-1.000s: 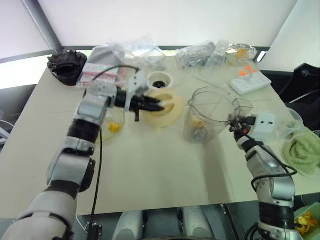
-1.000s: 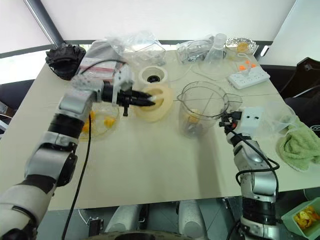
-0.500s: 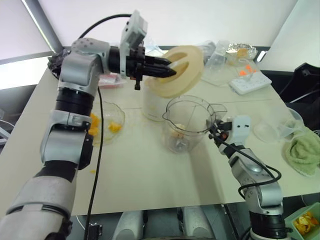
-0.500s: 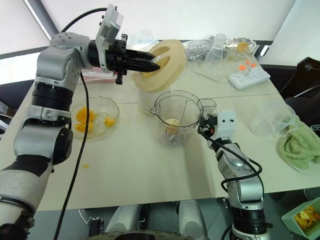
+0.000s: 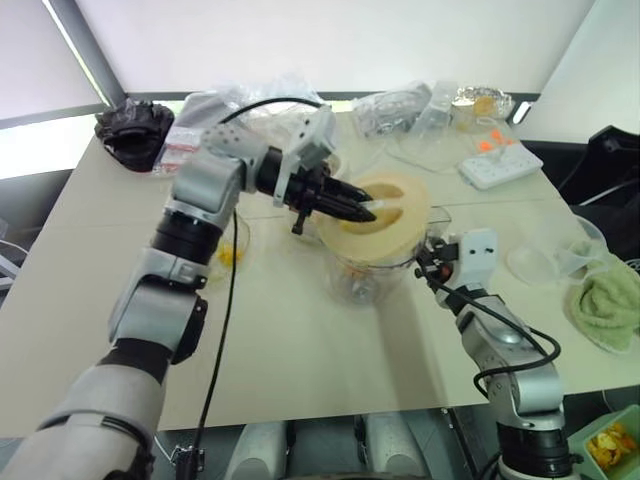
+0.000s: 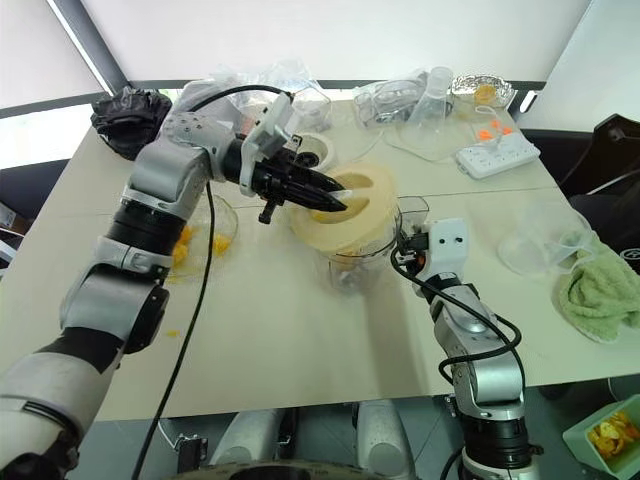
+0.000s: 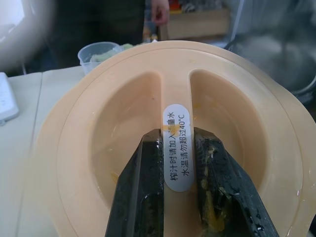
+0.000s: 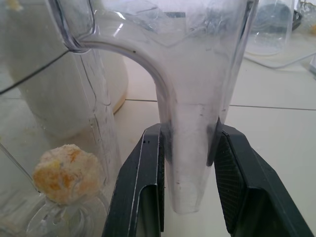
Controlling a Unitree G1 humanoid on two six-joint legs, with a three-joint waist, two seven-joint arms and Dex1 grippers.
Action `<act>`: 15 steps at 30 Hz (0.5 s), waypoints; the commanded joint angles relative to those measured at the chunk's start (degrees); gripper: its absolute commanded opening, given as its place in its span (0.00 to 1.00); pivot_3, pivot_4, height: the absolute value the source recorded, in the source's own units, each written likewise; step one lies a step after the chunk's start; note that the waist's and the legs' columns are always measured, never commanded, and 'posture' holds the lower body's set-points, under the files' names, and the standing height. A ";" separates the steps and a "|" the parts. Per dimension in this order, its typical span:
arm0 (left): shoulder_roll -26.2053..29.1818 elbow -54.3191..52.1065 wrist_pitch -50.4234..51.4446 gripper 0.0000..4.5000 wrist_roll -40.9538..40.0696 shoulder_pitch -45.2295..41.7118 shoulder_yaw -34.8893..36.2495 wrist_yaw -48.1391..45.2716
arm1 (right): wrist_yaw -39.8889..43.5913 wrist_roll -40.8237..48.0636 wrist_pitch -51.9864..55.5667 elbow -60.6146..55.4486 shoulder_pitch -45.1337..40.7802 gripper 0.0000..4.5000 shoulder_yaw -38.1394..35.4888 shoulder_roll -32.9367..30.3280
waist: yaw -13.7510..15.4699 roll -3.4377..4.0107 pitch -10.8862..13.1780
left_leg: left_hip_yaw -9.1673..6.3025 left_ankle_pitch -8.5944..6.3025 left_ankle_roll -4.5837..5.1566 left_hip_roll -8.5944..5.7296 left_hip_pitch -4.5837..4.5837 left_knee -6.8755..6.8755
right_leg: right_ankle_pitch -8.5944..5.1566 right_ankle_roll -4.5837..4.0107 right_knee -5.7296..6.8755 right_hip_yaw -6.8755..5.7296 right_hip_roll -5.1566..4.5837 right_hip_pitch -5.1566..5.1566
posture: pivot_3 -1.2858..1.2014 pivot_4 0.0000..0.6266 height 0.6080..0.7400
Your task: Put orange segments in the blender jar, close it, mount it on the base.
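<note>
The blender jar [image 6: 352,262] is stood upright near the middle of the table [image 6: 300,340], and it is steadied by the right gripper [image 8: 187,163], whose jaws are clamped on the clear handle [image 8: 190,148] so that the jar cannot slide or tip while it is being capped. The cream lid [image 6: 345,212] is held over the jar's mouth, slightly tilted, by the left gripper [image 7: 178,187]; its jaws are pinched shut on the raised bar across the lid's recess, the one part narrow enough to be gripped. One orange segment [image 8: 66,174] is seen at the bottom of the jar, by the blade. More orange segments [image 6: 215,243] are left in the shallow glass dish [image 6: 222,222], partly hidden by the left arm. The base [image 6: 318,152] is kept behind, close to the jar, its socket free for mounting once the lid is seated.
</note>
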 commanded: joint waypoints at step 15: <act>-9.40 24.54 -17.60 0.06 10.61 -7.89 -3.82 6.84 | -0.66 -0.53 -0.30 -6.06 1.04 0.18 0.14 2.63 | 0.13 -0.01 -0.02 | 0.00 -0.01 0.01 -0.03 0.12 -0.01 | -0.01 0.00 -0.03 -0.03 0.00 0.17 | 0.52 0.24 1.00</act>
